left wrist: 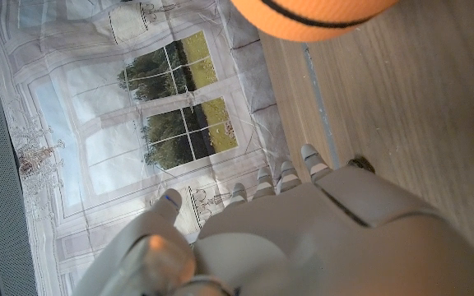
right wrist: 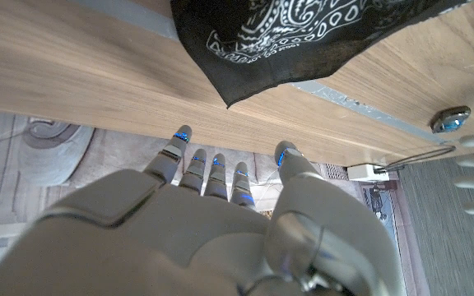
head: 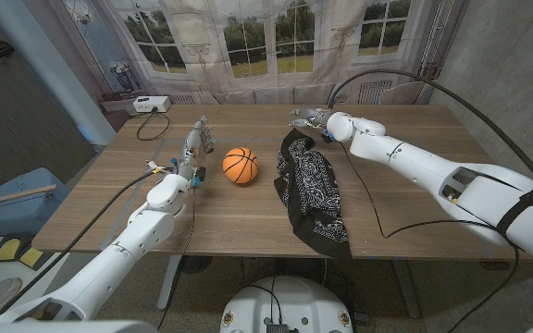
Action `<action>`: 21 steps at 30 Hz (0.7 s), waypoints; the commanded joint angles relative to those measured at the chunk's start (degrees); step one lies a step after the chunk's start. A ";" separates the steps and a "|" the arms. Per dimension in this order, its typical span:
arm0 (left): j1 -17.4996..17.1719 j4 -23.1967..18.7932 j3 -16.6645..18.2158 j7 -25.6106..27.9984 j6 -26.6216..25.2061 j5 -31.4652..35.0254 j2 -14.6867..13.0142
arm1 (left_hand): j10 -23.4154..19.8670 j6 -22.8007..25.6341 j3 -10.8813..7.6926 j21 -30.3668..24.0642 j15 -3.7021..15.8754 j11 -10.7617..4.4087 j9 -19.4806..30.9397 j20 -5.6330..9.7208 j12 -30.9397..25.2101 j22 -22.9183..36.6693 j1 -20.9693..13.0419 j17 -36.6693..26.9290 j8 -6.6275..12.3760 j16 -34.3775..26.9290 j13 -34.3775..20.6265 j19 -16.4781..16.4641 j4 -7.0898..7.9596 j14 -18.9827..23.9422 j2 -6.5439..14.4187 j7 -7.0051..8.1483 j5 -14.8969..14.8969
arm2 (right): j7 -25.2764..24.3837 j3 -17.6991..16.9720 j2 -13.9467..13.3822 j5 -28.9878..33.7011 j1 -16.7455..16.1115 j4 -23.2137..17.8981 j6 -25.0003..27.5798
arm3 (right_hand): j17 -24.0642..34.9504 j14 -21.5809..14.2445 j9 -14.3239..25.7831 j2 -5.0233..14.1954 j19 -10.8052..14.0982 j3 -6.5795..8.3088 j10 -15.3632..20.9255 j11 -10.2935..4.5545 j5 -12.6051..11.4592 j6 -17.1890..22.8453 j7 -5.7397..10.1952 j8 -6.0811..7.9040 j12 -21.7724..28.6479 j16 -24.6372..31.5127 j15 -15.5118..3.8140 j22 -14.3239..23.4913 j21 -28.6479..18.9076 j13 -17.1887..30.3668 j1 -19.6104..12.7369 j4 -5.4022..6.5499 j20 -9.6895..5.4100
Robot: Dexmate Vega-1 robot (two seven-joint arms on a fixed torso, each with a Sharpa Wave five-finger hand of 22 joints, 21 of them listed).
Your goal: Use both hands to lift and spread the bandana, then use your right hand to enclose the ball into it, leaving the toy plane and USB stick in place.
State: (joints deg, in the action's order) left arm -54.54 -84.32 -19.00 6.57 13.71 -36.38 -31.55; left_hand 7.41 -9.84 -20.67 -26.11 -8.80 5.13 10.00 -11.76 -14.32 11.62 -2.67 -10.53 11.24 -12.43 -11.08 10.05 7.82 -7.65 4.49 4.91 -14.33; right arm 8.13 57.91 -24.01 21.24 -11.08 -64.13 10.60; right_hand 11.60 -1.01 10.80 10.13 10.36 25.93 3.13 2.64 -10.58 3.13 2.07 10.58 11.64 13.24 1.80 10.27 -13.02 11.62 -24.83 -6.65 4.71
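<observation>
Head view: black bandana (head: 311, 185), likely limp and best pinched at its corners, lies crumpled beside the ball (head: 241, 166), both hands empty, fingers apart; left wrist view: left hand (left wrist: 303, 238) near the ball; right wrist view: right hand (right wrist: 212, 230) near a bandana corner.

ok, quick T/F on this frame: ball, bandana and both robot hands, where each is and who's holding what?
1. The ball lies on the bandana. False: it sits on bare wood beside it, apart.
2. The left robot hand holds the ball. False: it stands beside the ball and holds nothing.
3. The right robot hand is at the bandana's far end. True.
4. The bandana's near end hangs over the table edge. True.
</observation>
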 commanded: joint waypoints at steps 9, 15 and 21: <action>1.32 1.99 -0.19 -0.37 0.32 0.02 0.61 | 0.08 0.00 0.34 0.16 -0.05 0.01 0.22 -0.47 0.42 0.08 0.17 -0.29 -0.27 0.25 -0.12 1.98 -0.12 0.24 -0.21 0.31 0.04 | 5.77 8.14 5.82 8.47 6.76 8.46 4.81 | 0.16 -1.23 0.26 -0.30 1.19 0.77 -1.83 -0.28 0.23 -2.59 -0.11 -0.28 -0.46 0.36 -0.98 0.24 -0.33 0.12 -1.90 -0.76 0.04; 1.85 2.51 -0.35 -0.61 0.11 -0.06 0.79 | 0.01 -0.01 0.38 0.19 -0.10 -0.04 0.22 -0.47 0.43 0.08 0.18 -0.30 -0.29 0.30 -0.12 1.98 -0.11 0.23 -0.21 0.28 0.04 | 6.76 9.34 6.94 8.72 7.79 10.83 4.86 | 0.24 -2.16 0.28 -0.40 1.78 0.71 -1.25 -0.20 0.29 -2.71 -0.22 -0.10 -0.15 0.73 -1.33 0.24 -0.48 0.15 -2.12 -0.80 -0.06; 2.36 3.07 -0.59 -0.77 0.06 -0.02 1.08 | 0.06 -0.07 0.42 0.24 -0.14 0.14 0.22 -0.47 0.50 0.08 0.20 -0.30 -0.33 0.35 -0.13 1.98 -0.10 0.22 -0.21 0.31 0.03 | 7.86 10.67 8.17 8.92 8.89 13.48 4.70 | 0.33 -2.97 0.29 -0.48 2.46 0.62 -0.75 -0.23 0.33 -2.47 -0.36 0.15 0.08 1.06 -1.40 0.24 -0.66 0.18 -2.29 -0.81 -0.15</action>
State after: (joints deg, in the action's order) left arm -53.13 -82.30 -19.22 6.07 13.98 -36.43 -30.95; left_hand 7.42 -9.84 -20.43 -26.11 -8.80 5.13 10.00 -11.76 -13.93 11.61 -2.67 -10.52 11.00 -12.43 -11.07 10.05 7.58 -7.65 4.49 4.90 -14.33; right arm 13.89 65.90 -18.12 28.98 -4.39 -55.06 14.80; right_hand 11.59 -3.49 10.79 9.76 11.95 26.41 1.96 2.27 -10.36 0.60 1.74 10.37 11.46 14.00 0.40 10.27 -13.45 11.61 -26.57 -7.13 4.55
